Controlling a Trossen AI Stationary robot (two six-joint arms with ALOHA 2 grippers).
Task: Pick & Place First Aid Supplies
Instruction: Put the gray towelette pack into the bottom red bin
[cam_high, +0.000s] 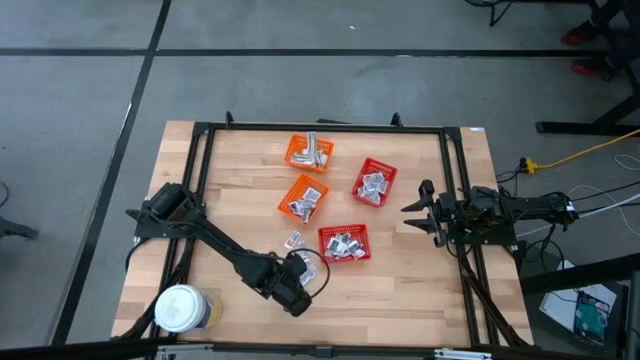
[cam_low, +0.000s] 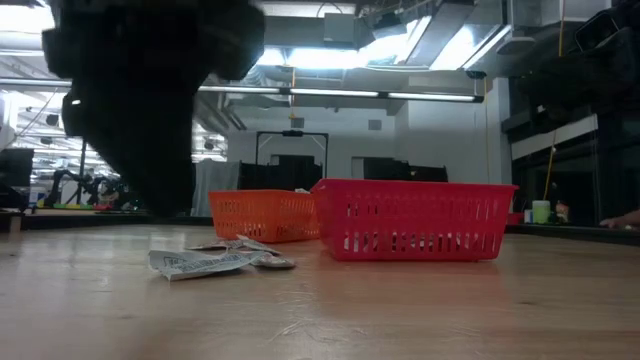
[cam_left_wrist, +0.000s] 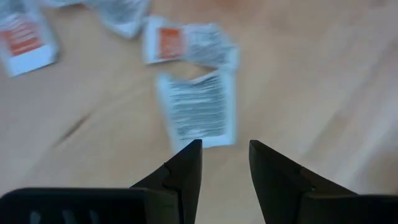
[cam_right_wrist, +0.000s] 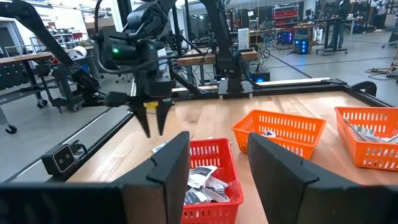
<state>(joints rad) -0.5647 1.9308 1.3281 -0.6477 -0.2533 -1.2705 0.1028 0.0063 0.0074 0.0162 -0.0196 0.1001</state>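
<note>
Several small silvery-white sachets lie flat and loose on the wooden table (cam_high: 410, 285), close to the near red basket (cam_high: 344, 243). One has black print (cam_left_wrist: 199, 109) and another has an orange-red patch (cam_left_wrist: 186, 43); the low view shows them too (cam_low: 220, 261). My left gripper (cam_left_wrist: 225, 149) hovers open just above the black-printed sachet, pointing steeply down and touching nothing; the right wrist view shows it (cam_right_wrist: 153, 130) clear of the table. My right gripper (cam_right_wrist: 217, 162) waits open at the table's right edge (cam_high: 412, 215).
Two orange baskets (cam_high: 308, 152) (cam_high: 303, 197) and a second red basket (cam_high: 374, 182) hold more sachets toward the far middle. A large white-lidded jar (cam_high: 180, 308) stands at the near left corner. A black frame (cam_high: 200, 170) runs around the table.
</note>
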